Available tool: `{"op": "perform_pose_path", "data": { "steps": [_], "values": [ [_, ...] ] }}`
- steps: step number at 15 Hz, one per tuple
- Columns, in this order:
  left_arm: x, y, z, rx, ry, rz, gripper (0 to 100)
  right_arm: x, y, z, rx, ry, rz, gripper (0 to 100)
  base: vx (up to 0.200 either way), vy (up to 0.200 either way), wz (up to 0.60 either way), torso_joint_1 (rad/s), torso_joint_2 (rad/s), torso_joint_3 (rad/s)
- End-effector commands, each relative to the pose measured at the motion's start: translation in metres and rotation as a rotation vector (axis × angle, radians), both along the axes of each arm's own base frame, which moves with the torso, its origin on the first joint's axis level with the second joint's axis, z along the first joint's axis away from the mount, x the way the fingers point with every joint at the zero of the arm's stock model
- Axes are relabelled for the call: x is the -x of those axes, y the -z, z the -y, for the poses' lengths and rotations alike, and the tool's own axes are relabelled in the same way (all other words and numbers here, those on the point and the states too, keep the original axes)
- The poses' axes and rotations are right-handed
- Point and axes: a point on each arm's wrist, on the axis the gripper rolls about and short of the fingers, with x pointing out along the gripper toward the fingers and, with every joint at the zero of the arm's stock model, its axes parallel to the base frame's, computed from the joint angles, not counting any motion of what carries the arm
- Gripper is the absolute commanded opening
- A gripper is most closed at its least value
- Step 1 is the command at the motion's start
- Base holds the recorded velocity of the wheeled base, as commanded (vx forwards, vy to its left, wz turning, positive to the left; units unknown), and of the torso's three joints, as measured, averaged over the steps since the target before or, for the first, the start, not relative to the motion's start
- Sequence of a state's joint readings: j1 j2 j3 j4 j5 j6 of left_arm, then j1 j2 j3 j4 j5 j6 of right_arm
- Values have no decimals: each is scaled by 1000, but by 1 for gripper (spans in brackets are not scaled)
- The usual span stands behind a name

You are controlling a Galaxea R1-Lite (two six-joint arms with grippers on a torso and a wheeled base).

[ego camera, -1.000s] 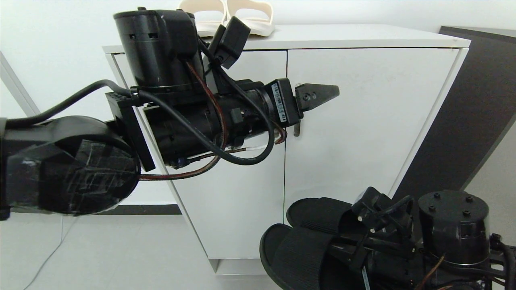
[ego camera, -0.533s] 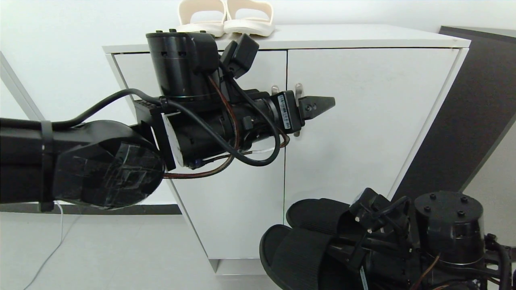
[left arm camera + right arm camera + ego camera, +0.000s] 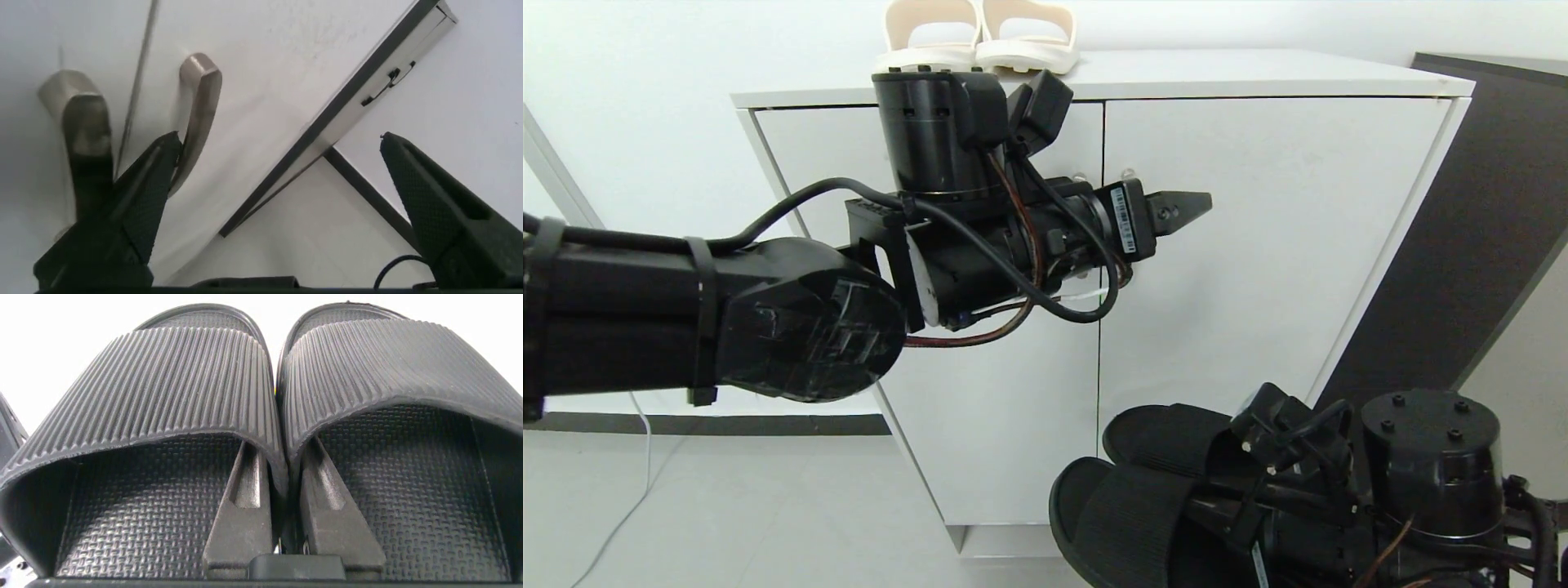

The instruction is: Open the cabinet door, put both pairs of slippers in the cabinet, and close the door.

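**Door not yet opened: the left pincer stands open at the handles**

The left gripper (image 3: 278, 143) is spread wide and holds nothing, its tips near the cabinet front. One finger (image 3: 143, 208) overlaps the lower end of the nearer handle (image 3: 201, 98). The second handle (image 3: 75, 110) sits just across the door seam. The nearer handle therefore lies at the edge of the opening, not centred in it.

Both doors of the cabinet (image 3: 1258, 245) look closed. Low before it, the right gripper (image 3: 286, 539) is clenched on the black slippers (image 3: 188, 384), one finger inside each, pinching their adjoining walls. The cream slippers (image 3: 980, 37) rest on the cabinet top.

The step in hand appears to be opening the door. The next move likely calls for a small sideways shift to bracket the handle, then a firm close. The pull should follow the hinge's arc, with the held pair kept clear of the swinging door.
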State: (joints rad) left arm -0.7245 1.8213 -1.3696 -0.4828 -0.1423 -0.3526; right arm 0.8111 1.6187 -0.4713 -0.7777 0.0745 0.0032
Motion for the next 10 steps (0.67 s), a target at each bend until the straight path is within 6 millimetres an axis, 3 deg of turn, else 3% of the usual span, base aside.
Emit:
{"op": "perform_pose_path", "data": {
  "steps": [1, 7, 10],
  "values": [
    [0, 1, 0, 1, 3, -4, 0, 0, 1, 0, 2, -1, -2, 0, 0, 0, 0, 0, 0, 0],
    [13, 2, -11, -5, 3, -18, 0, 3, 3, 0, 7, -13, -10, 0, 0, 0, 0, 0, 0, 0],
    [28, -2, -18, -2, 18, -14, 0, 9, 9, 4, 23, -83, 2, 0, 0, 0, 0, 0, 0, 0]
  ]
}}
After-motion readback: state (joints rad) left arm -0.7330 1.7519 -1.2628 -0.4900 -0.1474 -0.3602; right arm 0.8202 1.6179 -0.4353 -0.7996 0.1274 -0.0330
